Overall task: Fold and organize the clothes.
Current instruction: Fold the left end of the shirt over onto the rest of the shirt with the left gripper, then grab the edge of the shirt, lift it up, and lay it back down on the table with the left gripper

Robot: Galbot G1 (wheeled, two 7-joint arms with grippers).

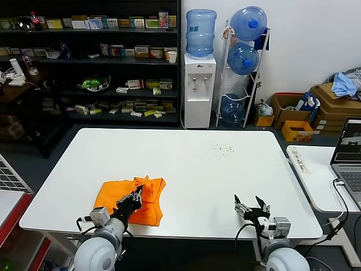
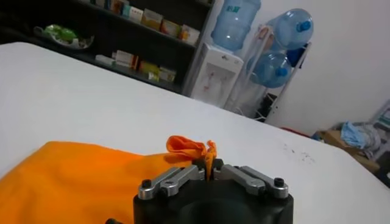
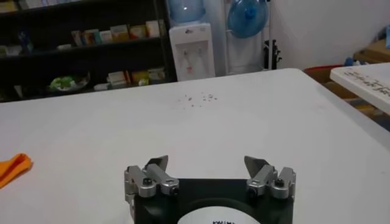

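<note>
The orange T-shirt (image 1: 121, 200) lies bunched in a rough folded heap near the front left of the white table (image 1: 186, 169). My left gripper (image 1: 135, 198) sits over the shirt's right part, shut on a pinched fold of orange fabric. In the left wrist view the T-shirt (image 2: 67, 176) spreads beside the left gripper (image 2: 211, 165), and a crumpled tuft of it rises between the closed jaws. My right gripper (image 1: 251, 204) rests low at the front right of the table, open and holding nothing. The right wrist view shows the right gripper (image 3: 207, 163) over bare tabletop, with a corner of the T-shirt (image 3: 13, 166) far off.
Small dark specks (image 1: 224, 149) dot the table's far right part. A second white table with a laptop (image 1: 350, 149) stands to the right. Behind are dark shelves (image 1: 90, 62), a water dispenser (image 1: 199, 84) and a rack of water bottles (image 1: 243, 62).
</note>
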